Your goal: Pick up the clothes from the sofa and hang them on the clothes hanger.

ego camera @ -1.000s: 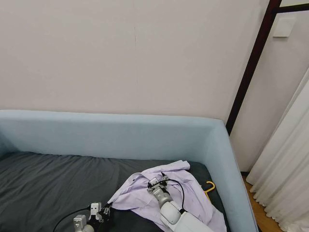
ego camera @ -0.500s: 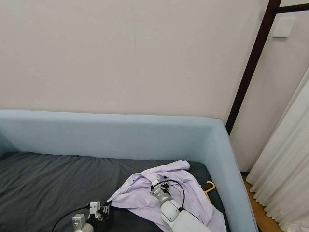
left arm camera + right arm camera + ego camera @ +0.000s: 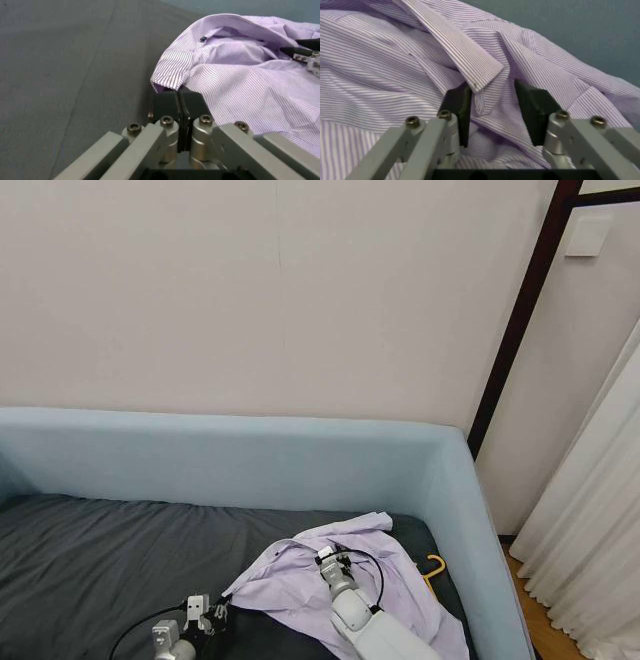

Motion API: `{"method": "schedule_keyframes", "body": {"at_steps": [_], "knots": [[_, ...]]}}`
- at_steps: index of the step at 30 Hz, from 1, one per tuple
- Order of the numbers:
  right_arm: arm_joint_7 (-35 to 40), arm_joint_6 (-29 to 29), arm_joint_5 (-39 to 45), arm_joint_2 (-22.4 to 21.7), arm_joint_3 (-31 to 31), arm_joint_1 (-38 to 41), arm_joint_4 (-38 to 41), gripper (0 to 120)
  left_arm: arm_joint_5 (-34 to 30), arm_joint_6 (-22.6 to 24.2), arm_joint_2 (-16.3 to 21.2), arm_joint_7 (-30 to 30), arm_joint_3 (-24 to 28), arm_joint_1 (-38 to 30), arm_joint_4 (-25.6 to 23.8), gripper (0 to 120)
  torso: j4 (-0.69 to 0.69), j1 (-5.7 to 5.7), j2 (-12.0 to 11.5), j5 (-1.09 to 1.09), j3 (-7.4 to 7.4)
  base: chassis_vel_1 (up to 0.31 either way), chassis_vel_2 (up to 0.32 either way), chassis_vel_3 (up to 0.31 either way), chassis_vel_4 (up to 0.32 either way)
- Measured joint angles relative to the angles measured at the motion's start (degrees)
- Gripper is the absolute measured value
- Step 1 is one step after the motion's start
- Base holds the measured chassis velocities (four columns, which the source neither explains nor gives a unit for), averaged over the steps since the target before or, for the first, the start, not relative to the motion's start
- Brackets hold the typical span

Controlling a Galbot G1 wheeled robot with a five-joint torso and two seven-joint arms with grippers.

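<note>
This looks like a room in a home, perhaps a living room. A pale blue sofa (image 3: 250,460) with a dark grey seat stands against a plain wall (image 3: 250,300). A striped shirt (image 3: 422,605) lies crumpled on the seat. At the right are a white curtain (image 3: 600,550), a dark door frame (image 3: 520,320), a white wall plate (image 3: 585,235) and a wooden floor (image 3: 545,635).

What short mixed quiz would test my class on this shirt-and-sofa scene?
1. Multiple choice: the right gripper is A) open around the shirt's collar, B) shut on a hanger, C) open over bare cushion.
2. True or false: the shirt already hangs up.
3. Fill in: the left gripper, at the shirt's edge, is ____.
Key: 1 A. 2 False: it lies on the sofa, beside the yellow hanger. 3 shut.
</note>
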Motion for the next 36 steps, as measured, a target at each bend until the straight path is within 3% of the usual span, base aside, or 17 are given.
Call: {"method": "schedule_keyframes", "body": {"at_steps": [9, 16, 21, 26, 27, 32, 33, 36], "knots": [[0.83, 1.64, 1.36, -1.55, 0.2, 0.08, 2.8, 0, 0.01, -0.01, -0.3, 0.0, 0.33, -0.36, 0.34, 0, -0.01, 0.0, 0.0, 0.0, 0.0, 0.0, 0.0, 0.0, 0.0], [-0.21, 2.92, 3.92, -1.2, 1.76, 0.88, 3.83, 0, -0.33, -0.66, -0.26, -0.01, 0.4, -0.43, 0.25, 0, 0.01, 0.0, 0.0, 0.0, 0.0, 0.0, 0.0, 0.0, 0.0], [-1.97, 4.28, 5.54, -4.44, 2.19, 0.94, 9.9, 0, -1.46, -5.59, 0.39, 0.37, 0.02, -0.74, -1.26, 0, -0.01, 0.0, 0.0, 0.0, 0.0, 0.0, 0.0, 0.0, 0.0], [-13.12, 12.92, 10.18, -13.71, 6.79, 1.51, 23.89, 0, -0.63, -18.36, 4.96, 2.05, -0.29, -3.45, -5.84, 0, -0.02, 0.0, 0.0, 0.0, 0.0, 0.0, 0.0, 0.0, 0.0], [-13.12, 12.92, 10.18, -13.71, 6.79, 1.51, 23.89, 0, -0.63, -18.36, 4.96, 2.05, -0.29, -3.45, -5.84, 0, -0.02, 0.0, 0.0, 0.0, 0.0, 0.0, 0.0, 0.0, 0.0], [-18.43, 15.08, 25.47, -23.38, 11.67, 4.57, 37.65, 0, -2.29, -23.5, 13.65, 2.32, 0.29, -9.18, -14.14, 0, -0.01, 0.0, 0.0, 0.04, 0.0, 0.0, 0.0, 0.0, 0.0], [-18.43, 15.08, 25.47, -23.38, 11.67, 4.57, 37.65, 0, -2.29, -23.5, 13.65, 2.32, 0.29, -9.18, -14.14, 0, -0.01, 0.0, 0.0, 0.04, 0.0, 0.0, 0.0, 0.0, 0.0], [-18.76, 13.97, 34.73, -30.07, 13.79, 6.81, 46.33, 0, -6.82, -23.59, 19.5, 2.24, 1.21, -14.74, -18.39, 0, -0.01, 0.0, 0.0, 0.02, -0.01, 0.0, 0.0, 0.0, 0.0]]}}
